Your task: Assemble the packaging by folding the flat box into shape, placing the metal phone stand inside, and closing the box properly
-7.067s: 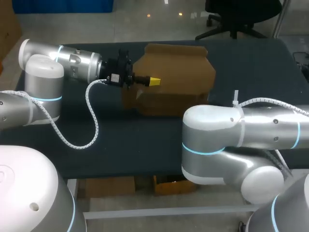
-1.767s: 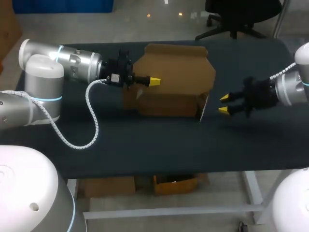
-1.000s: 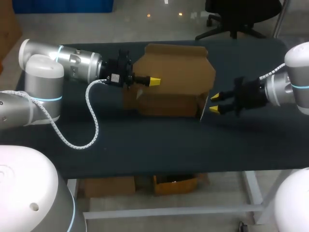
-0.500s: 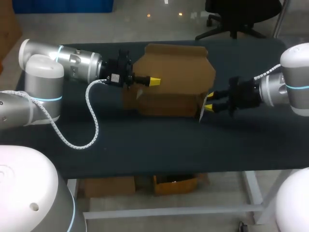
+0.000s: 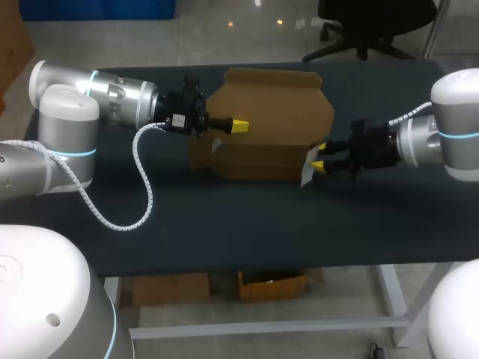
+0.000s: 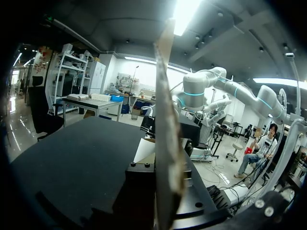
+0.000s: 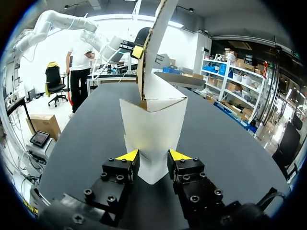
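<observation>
The brown cardboard box (image 5: 269, 112) stands partly folded on the dark table (image 5: 224, 217), its top panel raised. My left gripper (image 5: 238, 125) is shut on the box's left panel; in the left wrist view that cardboard (image 6: 165, 143) runs edge-on out of the gripper and hides its tips. My right gripper (image 5: 318, 161) is at the box's right end. There a white-faced end flap (image 7: 153, 124) sits between the yellow tips of the right gripper (image 7: 153, 157), and both touch it. No phone stand shows in any view.
The table's front edge (image 5: 247, 265) runs below the box, with bare dark surface between them. My left arm's white cable (image 5: 142, 187) loops over the table's left part.
My right gripper has travelled left to the box's right end, and its fingers have narrowed onto the white flap. The left arm and the box's body have stayed still.
</observation>
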Robot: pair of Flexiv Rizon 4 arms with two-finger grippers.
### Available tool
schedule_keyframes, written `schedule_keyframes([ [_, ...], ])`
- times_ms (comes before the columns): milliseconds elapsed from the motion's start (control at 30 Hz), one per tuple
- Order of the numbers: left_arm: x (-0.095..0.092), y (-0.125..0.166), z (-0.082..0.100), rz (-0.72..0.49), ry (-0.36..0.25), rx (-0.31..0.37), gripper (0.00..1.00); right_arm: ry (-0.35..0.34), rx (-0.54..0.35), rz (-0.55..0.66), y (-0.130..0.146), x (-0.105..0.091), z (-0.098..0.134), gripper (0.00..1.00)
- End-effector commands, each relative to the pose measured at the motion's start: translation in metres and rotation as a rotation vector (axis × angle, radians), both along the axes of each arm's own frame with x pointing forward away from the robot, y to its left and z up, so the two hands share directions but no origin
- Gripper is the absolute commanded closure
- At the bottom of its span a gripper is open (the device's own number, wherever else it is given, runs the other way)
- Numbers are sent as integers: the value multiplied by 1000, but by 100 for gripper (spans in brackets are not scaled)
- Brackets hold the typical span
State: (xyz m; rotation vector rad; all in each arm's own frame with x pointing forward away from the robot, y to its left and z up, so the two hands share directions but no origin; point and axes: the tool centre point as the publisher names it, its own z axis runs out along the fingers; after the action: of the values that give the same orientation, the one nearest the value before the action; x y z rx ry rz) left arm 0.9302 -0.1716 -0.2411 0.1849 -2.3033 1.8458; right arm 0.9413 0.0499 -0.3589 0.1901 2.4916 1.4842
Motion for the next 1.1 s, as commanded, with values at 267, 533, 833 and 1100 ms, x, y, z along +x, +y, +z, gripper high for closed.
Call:
schedule_keyframes([
  [267, 0, 0, -2, -4, 1, 0, 100, -9, 19, -31, 11, -10, -2, 63],
  [533, 0, 0, -2, -4, 1, 0, 100, -13, 25, -98, 14, -13, -2, 61],
  [833, 0, 0, -2, -4, 1, 0, 100, -12, 52, -169, 14, -12, -2, 64],
  [1100, 0, 0, -2, -4, 1, 0, 100, -13, 70, -239, 15, -10, -1, 63],
])
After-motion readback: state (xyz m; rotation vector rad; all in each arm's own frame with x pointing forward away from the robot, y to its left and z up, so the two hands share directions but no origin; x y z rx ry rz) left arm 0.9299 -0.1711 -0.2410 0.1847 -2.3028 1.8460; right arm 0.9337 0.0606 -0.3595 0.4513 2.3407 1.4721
